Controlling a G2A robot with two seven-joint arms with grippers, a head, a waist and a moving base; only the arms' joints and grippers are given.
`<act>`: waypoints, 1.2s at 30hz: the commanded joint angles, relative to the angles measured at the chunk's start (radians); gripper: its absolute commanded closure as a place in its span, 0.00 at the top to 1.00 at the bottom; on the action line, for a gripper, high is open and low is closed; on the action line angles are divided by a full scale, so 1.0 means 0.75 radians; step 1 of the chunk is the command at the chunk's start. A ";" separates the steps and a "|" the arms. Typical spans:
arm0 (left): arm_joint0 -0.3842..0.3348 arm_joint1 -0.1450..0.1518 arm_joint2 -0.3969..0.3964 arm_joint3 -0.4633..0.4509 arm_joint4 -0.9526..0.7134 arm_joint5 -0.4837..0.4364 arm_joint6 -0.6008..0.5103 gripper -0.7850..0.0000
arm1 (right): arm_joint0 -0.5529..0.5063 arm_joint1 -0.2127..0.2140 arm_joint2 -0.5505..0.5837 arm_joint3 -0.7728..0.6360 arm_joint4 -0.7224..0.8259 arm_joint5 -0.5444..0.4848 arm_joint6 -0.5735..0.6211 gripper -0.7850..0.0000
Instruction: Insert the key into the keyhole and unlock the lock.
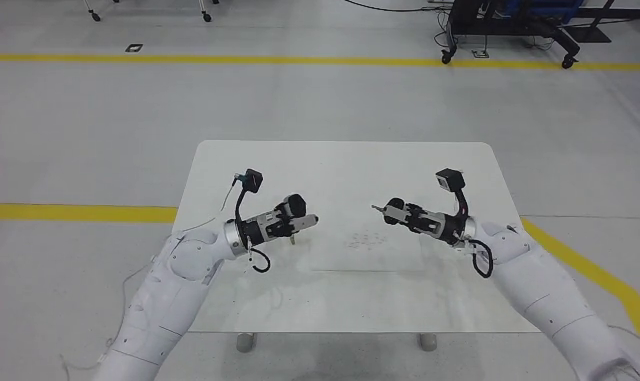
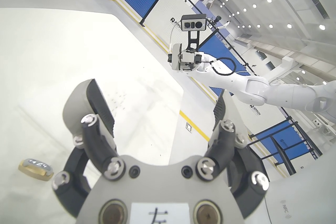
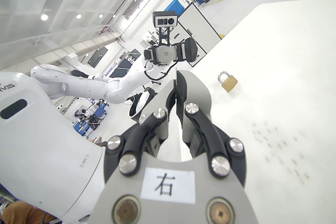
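- Padlock (image 3: 227, 81): blocky brass body with a rounded silver shackle. It stands upright on the table (image 1: 430, 171), on the left arm's side, near the left gripper but not touching it.
- Left gripper (image 2: 157, 93): held above the tabletop, fingers spread wide with nothing between them. The pads (image 2: 101, 101) are black ribbed rubber on smooth grey curved shells, and the black linkage bars carry round silver fasteners.
- Right gripper (image 3: 176, 78): held off the table on the other side, well apart from the padlock and tipped toward the left gripper. The ribbed pads are pressed together, face to face.
- A thin grey sliver (image 1: 376, 208) sticks out past the right gripper's tips. It is too small to tell whether it is the key.
- The table is a matte white slab with rounded corners.
- A patch of small dark scuff marks (image 3: 278, 141) sits near the middle of the table, between the two grippers.
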 commanded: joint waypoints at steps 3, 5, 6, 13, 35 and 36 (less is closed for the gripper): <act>-0.007 0.005 0.002 -0.030 0.091 0.032 -0.023 1.00 | 0.001 0.000 -0.002 0.001 0.000 0.000 0.001 0.00; -0.021 0.018 -0.018 -0.086 0.225 0.072 -0.082 1.00 | 0.001 0.000 -0.002 0.001 0.000 0.000 0.001 0.00; -0.021 0.027 -0.033 -0.123 0.301 0.089 -0.122 1.00 | 0.001 0.000 -0.002 0.001 0.000 0.000 0.001 0.00; 0.063 0.092 -0.130 -0.429 0.814 0.300 -0.507 1.00 | 0.001 0.000 -0.002 0.001 0.000 0.000 0.001 0.00; -0.143 0.013 0.243 -0.127 0.930 0.762 -0.468 0.15 | 0.001 0.000 -0.002 0.001 0.000 0.000 0.001 0.00; -0.152 0.010 0.249 -0.114 0.934 0.774 -0.466 0.16 | 0.001 0.000 -0.002 0.001 0.000 0.000 0.001 0.00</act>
